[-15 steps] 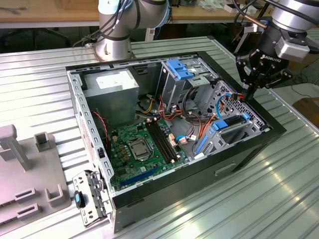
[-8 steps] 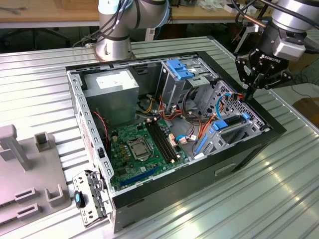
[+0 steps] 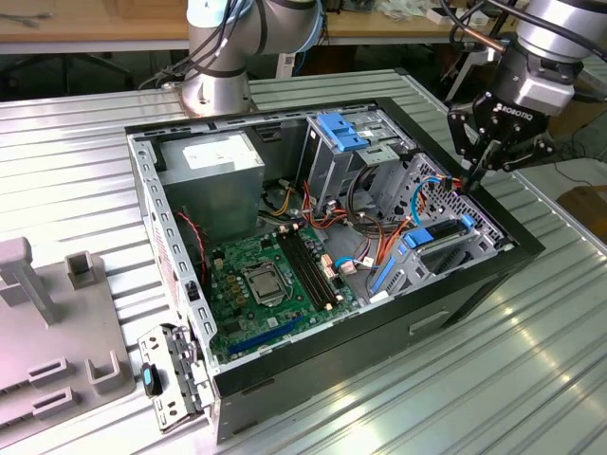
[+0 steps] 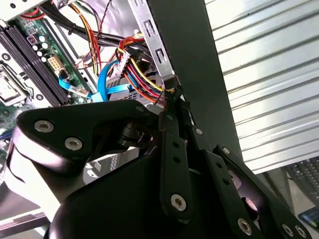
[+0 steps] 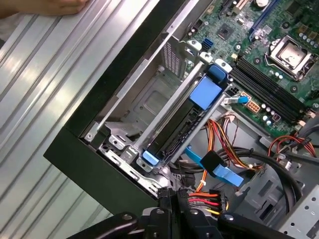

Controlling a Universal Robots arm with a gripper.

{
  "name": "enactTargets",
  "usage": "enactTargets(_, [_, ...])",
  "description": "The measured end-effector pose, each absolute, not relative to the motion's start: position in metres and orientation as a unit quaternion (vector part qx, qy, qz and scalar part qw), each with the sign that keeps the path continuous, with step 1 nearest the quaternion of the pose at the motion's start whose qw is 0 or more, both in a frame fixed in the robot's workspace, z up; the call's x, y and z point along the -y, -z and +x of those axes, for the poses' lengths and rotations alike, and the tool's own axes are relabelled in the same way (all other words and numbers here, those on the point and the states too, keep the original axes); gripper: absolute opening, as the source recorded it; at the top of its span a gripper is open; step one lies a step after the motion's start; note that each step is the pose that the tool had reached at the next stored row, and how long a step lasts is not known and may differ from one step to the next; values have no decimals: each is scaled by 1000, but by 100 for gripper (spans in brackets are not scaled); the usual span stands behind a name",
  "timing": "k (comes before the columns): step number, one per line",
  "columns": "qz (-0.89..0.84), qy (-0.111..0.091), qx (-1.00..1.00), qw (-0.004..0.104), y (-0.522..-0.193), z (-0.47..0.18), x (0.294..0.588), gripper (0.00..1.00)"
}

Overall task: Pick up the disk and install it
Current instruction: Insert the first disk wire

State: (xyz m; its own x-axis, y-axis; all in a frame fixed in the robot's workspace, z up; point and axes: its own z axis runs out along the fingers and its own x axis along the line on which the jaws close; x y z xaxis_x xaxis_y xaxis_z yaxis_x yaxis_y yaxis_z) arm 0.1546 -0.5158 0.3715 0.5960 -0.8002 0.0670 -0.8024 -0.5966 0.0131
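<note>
Grey ribbed table (image 3: 531, 379) bears the open computer case (image 3: 446, 318); wooden bench (image 3: 95, 24) behind; jaws closed.

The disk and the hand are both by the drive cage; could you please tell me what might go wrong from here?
1. The shut hand hangs beside the red, orange and yellow wires; moving, it could snag them.
2. It sits close to the case wall, so a sideways move might strike it.
3. A blue cable lies next to the disk and might get pinched.
</note>
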Motion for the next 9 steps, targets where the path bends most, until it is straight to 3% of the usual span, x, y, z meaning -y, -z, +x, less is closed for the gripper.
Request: enactTargets(9, [872, -26, 488, 22, -371, 155, 516, 16])
